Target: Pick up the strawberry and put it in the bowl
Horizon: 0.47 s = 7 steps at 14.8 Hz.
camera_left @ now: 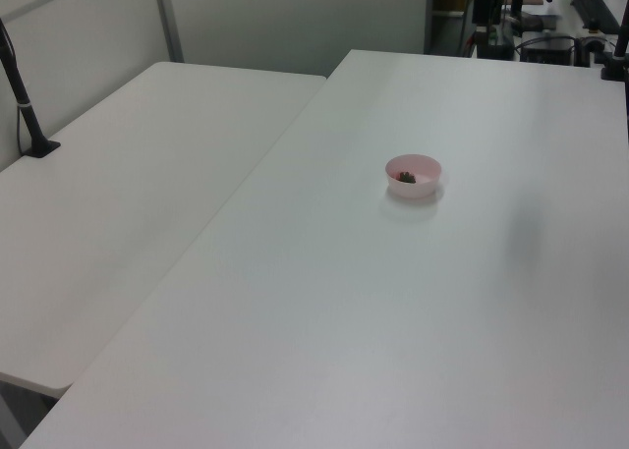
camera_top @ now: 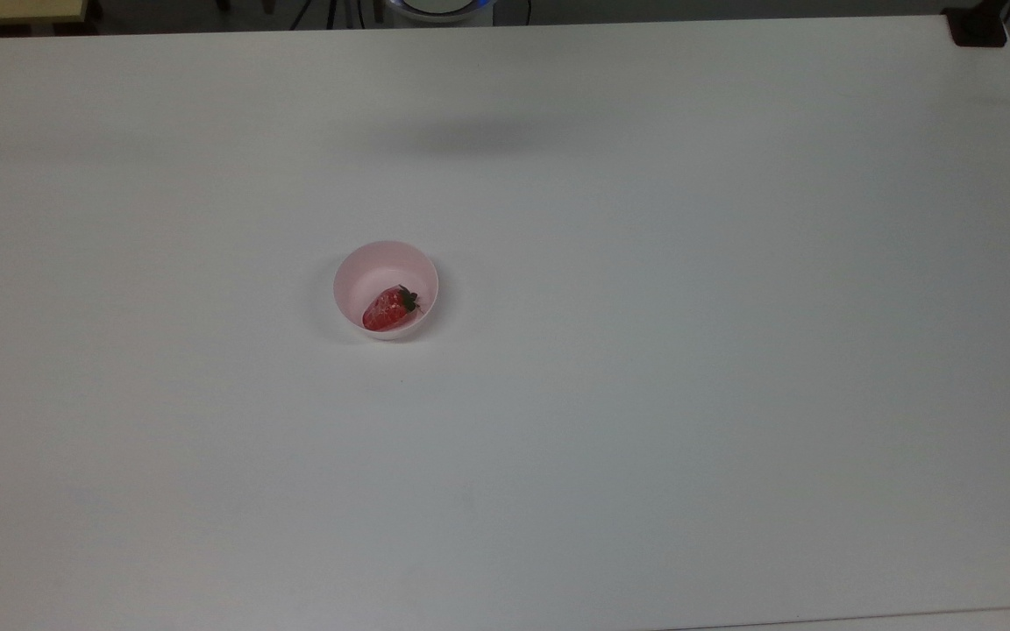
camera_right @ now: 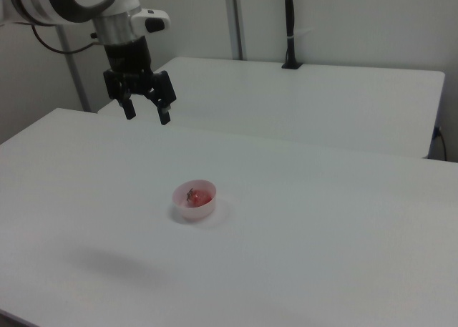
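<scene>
While the tool (camera_right: 144,111) is hanging high above the table (camera_right: 322,255) with its two fingers spread wide and nothing between them, the strawberry (camera_top: 389,308) is lying inside the bowl (camera_top: 356,279), so the task is looking done as far as I can judge. Seen from the right view, the tool is sitting up and toward the right view's left of the bowl (camera_right: 184,211), well apart from it, with open air between the fingertips and the rim. Seen from the top view, the strawberry is resting against the bowl's wall on the side nearest the bottom of the picture, its long axis running on a slant, with the green cap pointing toward the top view's upper right and the red tip toward the top view's lower left. Nothing else is sharing the bowl with it. In the left view the bowl (camera_left: 423,184) is standing upright on the table (camera_left: 324,351) with a small dark and red shape inside, which is the strawberry (camera_left: 405,178). Any coming move is, I am judging, only a matter of the arm pulling clear, and no further grasp is being called for
</scene>
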Each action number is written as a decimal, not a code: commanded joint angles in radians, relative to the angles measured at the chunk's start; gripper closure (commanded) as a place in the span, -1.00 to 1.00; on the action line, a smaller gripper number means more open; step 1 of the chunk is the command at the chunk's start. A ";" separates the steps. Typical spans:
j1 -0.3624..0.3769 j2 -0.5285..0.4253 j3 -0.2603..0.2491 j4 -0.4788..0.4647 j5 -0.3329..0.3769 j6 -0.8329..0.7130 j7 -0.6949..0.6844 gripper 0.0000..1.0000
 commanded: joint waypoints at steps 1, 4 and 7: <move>0.013 -0.011 -0.024 -0.019 0.014 0.040 -0.026 -1.00; 0.015 -0.008 -0.036 -0.024 0.032 0.097 0.044 -1.00; 0.015 -0.004 -0.041 -0.025 0.035 0.137 0.047 -1.00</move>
